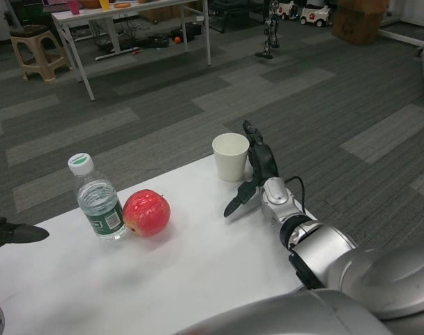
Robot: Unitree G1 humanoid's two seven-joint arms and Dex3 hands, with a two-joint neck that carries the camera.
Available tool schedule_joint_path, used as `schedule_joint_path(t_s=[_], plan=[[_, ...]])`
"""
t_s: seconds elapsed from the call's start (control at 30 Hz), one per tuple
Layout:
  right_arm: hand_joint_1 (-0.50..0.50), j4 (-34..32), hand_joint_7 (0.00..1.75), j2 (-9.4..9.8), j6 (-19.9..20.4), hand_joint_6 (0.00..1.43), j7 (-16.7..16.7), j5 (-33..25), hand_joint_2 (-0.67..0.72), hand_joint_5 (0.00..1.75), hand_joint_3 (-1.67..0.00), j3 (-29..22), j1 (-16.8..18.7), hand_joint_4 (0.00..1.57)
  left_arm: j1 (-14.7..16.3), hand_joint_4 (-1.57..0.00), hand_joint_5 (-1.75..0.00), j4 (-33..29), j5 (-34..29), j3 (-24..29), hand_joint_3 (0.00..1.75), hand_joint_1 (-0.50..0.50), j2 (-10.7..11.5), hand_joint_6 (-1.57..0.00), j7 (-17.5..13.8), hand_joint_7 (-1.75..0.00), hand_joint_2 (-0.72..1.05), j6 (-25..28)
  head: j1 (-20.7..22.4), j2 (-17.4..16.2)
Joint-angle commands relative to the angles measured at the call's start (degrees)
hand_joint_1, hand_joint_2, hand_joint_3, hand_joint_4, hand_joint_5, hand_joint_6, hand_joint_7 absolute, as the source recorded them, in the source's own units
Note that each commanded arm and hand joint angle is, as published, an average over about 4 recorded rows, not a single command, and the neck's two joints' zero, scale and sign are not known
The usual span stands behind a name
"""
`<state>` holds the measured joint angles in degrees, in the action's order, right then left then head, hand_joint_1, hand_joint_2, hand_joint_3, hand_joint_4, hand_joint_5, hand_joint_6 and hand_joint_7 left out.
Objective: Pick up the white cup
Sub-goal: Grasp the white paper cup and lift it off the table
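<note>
- While the white cup (pixel 231 156) stands upright near the table's (pixel 198 265) far edge, the right hand (pixel 254 174) sits just beside it, fingers spread, holding nothing.
- Step: final approach; next, probably closing around the cup's wall.
- Left hand (pixel 13 232) waits at the left edge, grip unclear.
</note>
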<state>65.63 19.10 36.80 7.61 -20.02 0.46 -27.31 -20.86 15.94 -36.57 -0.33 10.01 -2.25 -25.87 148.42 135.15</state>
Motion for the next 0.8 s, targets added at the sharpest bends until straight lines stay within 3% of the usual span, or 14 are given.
schedule_joint_path(t_s=[0.03, 0.4, 0.6, 0.8], plan=[[-0.46, 1.18, 0.00, -0.40, -0.32, 0.00, 0.30, -0.19, 0.60, 0.00, 0.00, 0.68, -1.65, 0.00, -0.83, 0.00, -0.62, 0.59, 0.45, 0.51, 0.09, -0.50, 0.10, 0.00, -0.46, 0.00, -0.55, -0.06, 0.19, -0.12], [-0.50, 3.36, 0.00, -0.55, -0.32, 0.00, 1.36, -0.15, 0.66, 0.00, 0.00, 1.08, -2.57, 0.00, -0.68, 0.00, -0.62, 0.72, 0.45, 0.77, 0.09, -0.50, 0.10, 0.00, -0.74, 0.00, -0.55, -0.10, 0.65, -0.21], [-0.49, 6.83, 0.00, -0.16, -0.32, 0.00, 2.59, -0.11, 0.66, 0.00, 0.00, 1.08, -5.21, 0.00, -0.68, 0.00, -0.69, 0.76, 0.45, 0.68, 0.09, -0.50, 0.01, 0.00, -0.83, 0.00, -0.55, -0.15, 0.45, -0.19], [-0.46, 9.34, 0.00, 0.72, -0.32, 0.00, 3.16, -0.11, 0.66, 0.00, 0.00, 0.53, -8.44, 0.00, -0.68, 0.00, -0.62, 0.76, 0.45, 0.53, 0.09, -0.50, -0.01, 0.00, -0.83, 0.00, -0.55, -0.15, 0.10, 0.00]])
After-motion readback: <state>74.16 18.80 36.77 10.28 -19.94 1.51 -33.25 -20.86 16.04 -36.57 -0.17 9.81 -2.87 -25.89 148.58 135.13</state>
